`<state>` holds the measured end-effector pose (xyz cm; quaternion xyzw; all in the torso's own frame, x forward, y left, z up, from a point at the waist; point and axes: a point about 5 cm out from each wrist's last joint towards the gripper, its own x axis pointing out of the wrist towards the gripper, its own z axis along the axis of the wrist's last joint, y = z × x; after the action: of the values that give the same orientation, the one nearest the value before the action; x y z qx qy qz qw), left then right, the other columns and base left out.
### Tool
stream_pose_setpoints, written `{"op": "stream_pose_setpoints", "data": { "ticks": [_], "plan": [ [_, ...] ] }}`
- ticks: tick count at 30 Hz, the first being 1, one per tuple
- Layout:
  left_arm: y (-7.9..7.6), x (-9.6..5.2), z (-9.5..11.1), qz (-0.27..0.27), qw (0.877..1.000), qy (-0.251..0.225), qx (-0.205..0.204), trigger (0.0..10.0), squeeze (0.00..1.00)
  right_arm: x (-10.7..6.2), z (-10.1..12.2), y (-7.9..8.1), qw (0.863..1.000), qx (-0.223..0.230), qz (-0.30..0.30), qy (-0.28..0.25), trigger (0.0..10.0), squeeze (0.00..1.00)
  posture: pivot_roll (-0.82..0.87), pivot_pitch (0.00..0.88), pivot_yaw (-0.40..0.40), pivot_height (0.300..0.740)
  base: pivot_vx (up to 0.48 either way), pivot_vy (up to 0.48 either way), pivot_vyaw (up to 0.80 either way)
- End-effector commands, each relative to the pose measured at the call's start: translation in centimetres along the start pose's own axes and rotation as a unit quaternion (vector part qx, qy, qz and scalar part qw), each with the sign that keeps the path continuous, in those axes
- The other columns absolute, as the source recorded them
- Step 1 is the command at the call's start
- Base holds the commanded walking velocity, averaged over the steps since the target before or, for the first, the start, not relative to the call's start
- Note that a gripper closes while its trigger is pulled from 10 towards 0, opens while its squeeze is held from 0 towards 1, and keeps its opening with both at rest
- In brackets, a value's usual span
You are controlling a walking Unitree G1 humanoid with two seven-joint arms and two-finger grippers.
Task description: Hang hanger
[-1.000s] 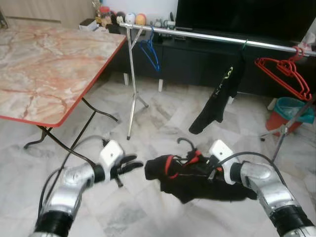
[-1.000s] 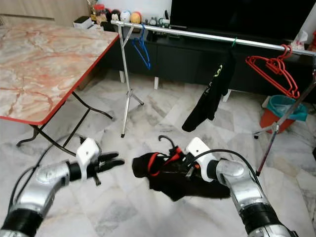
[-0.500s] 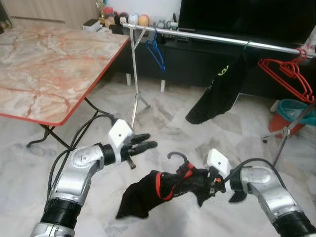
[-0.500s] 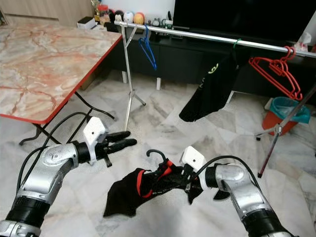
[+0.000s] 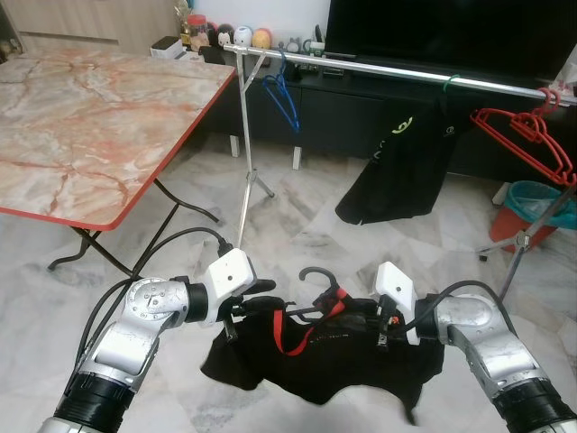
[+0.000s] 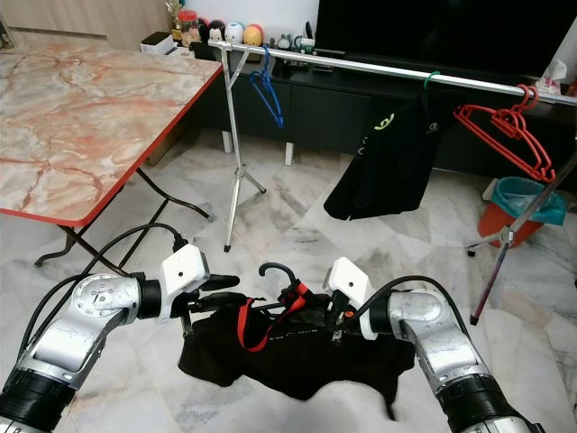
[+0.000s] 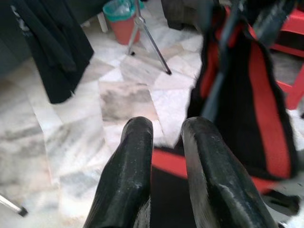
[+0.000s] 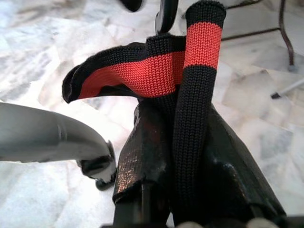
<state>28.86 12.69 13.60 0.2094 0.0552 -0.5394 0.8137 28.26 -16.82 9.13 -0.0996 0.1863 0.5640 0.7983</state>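
A pale marble-tiled floor (image 5: 297,225) carries the scene. On it stand the black legs of a folding table (image 5: 90,108) with a red-veined marble top, the splayed silver feet of a garment rack (image 5: 242,194), and, at the far right, an orange bucket (image 5: 521,216) with a teal liner.

A home living room: behind the silver metal clothes rail (image 5: 388,69) stand a large black television (image 5: 451,36) on a dark low cabinet (image 5: 361,113), with a marble-patterned folding table (image 5: 81,126) beside it on pale marble floor tiles (image 5: 297,216).
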Motion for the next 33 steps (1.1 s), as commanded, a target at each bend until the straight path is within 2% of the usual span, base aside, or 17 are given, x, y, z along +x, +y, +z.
{"op": "stream_pose_setpoints", "data": {
  "ticks": [1,6,8,13,16,26,33],
  "plan": [
    [0.1,0.3,0.6,-0.006,1.000,-0.008,0.023,10.0,0.00,0.0,1.4,-0.1,0.999,-0.021,0.009,-0.023,10.0,0.00,0.09,0.000,-0.024,0.740,0.000,0.000,0.00],
    [-0.4,0.5,1.4,-0.036,0.998,-0.022,0.039,10.0,0.00,0.4,1.2,0.1,0.999,-0.027,0.021,-0.009,10.0,0.00,0.10,0.000,-0.024,0.740,0.000,0.000,0.00],
    [-1.2,0.3,1.3,-0.080,0.996,-0.008,0.048,10.0,0.00,0.5,1.5,0.2,0.999,-0.027,0.028,-0.018,10.0,0.00,0.10,0.000,-0.020,0.740,0.000,0.000,0.00],
    [-1.8,0.0,0.7,-0.114,0.992,0.011,0.054,10.0,0.00,0.5,1.8,0.3,0.999,-0.032,0.033,-0.024,10.0,0.00,0.10,0.000,-0.015,0.740,0.000,0.000,0.00],
    [-2.3,-0.6,-0.2,-0.150,0.987,0.041,0.046,10.0,0.00,0.6,2.0,0.1,0.999,-0.034,0.031,-0.028,10.0,0.00,0.09,0.000,-0.011,0.740,0.000,0.000,0.00],
    [-2.6,-0.7,-0.1,-0.167,0.985,0.038,0.029,10.0,0.00,1.3,2.7,0.1,0.998,-0.037,0.038,-0.042,10.0,0.00,0.09,0.000,-0.005,0.740,0.000,0.000,0.00],
    [-2.2,-0.2,-0.2,-0.145,0.988,0.035,0.037,10.0,0.00,2.2,3.8,0.0,0.996,-0.044,0.044,-0.057,10.0,0.00,0.09,0.000,-0.005,0.740,0.000,0.000,0.00]
  ]
}}
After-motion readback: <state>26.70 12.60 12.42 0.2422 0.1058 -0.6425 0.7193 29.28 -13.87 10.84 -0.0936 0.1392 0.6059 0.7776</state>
